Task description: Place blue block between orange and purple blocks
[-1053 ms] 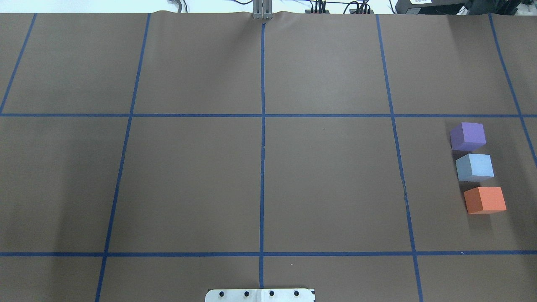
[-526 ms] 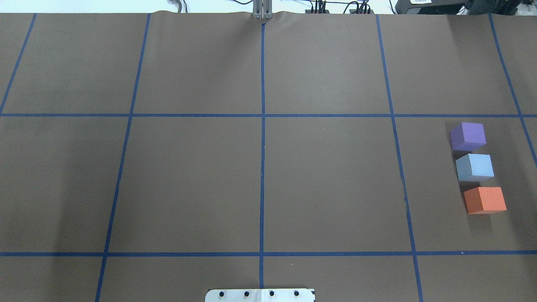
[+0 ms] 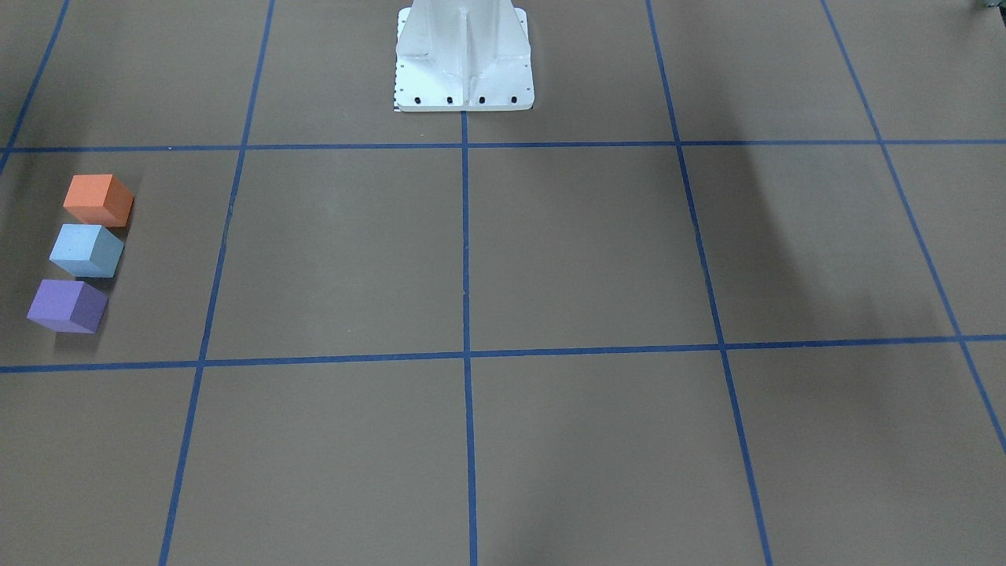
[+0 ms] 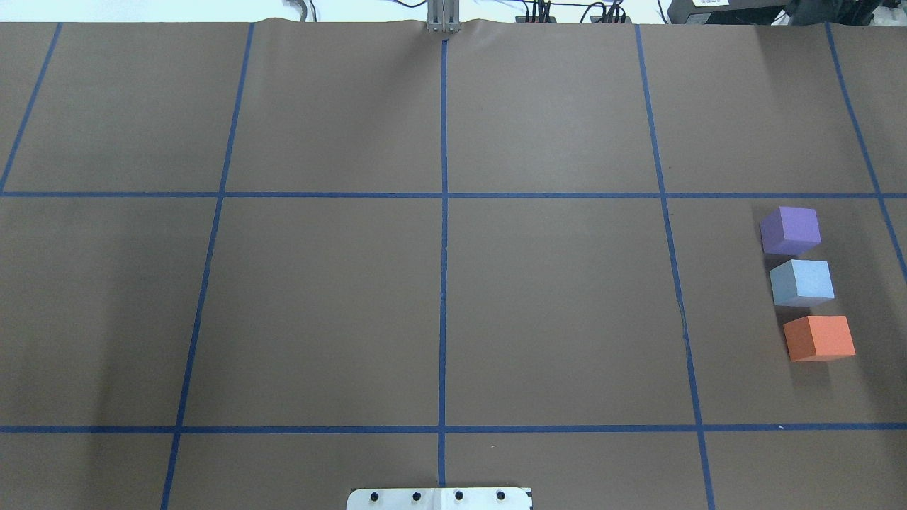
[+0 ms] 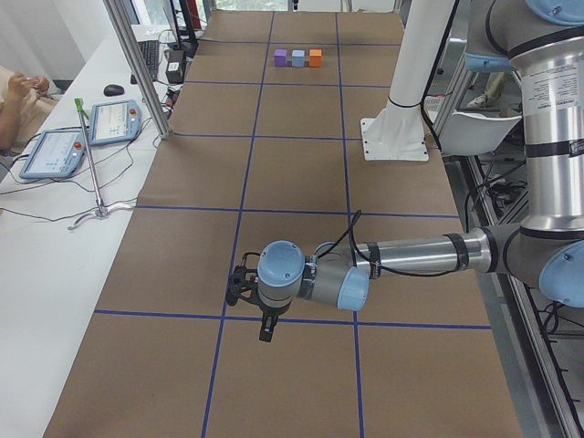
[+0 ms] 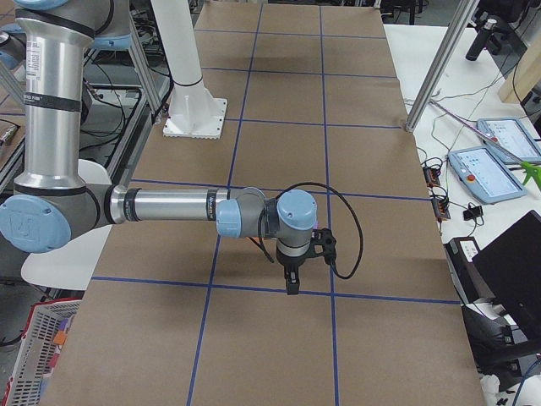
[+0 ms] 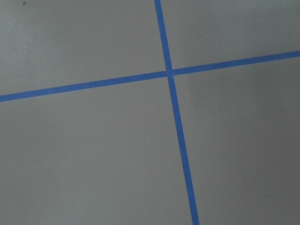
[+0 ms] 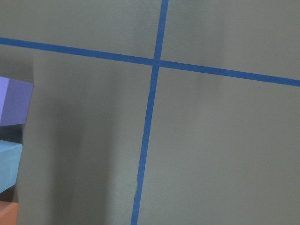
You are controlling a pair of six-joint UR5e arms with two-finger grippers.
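The light blue block [image 4: 803, 282] stands on the brown table at the right, in a row between the purple block [image 4: 791, 229] behind it and the orange block [image 4: 820, 338] in front, with small gaps. The front-facing view shows the same row at its left: orange block [image 3: 98, 200], blue block [image 3: 86, 250], purple block [image 3: 67, 306]. The right wrist view catches their edges, with the blue block [image 8: 9, 164] at the left border. My left gripper [image 5: 265, 328] and right gripper [image 6: 290, 283] show only in the side views, pointing down, far from the blocks; I cannot tell whether they are open or shut.
The white robot pedestal [image 3: 464, 55] stands at the table's near-middle edge. Blue tape lines [image 4: 443, 283] divide the brown surface into squares. A white side table with tablets [image 5: 114, 121] and a metal post [image 5: 137, 68] lies beyond the far edge.
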